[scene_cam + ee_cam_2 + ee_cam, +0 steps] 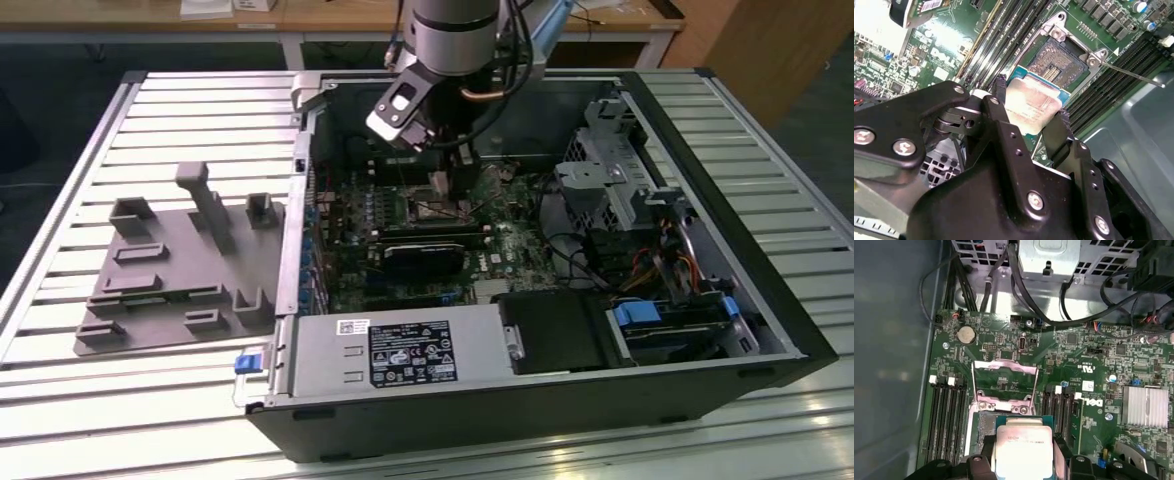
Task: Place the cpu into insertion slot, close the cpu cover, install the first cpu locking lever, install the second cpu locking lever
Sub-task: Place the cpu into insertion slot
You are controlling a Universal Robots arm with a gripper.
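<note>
We see the pincer [1030,107] clenched on the cpu [1036,97], one finger on each opposite edge. Being square, the chip has no long axis. It lies flat, pale silver-grey lid up and green rim showing, over the near edge of the open socket [1059,62]. The cpu cover [1004,365] stands flipped open beyond it.

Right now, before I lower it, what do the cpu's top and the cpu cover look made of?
By its look, the cpu has a pale, matte metal top that softly reflects light; its teal edge suggests circuit board. The cpu cover seems thin bare sheet metal, probably steel: silvery, with bright glints.
</note>
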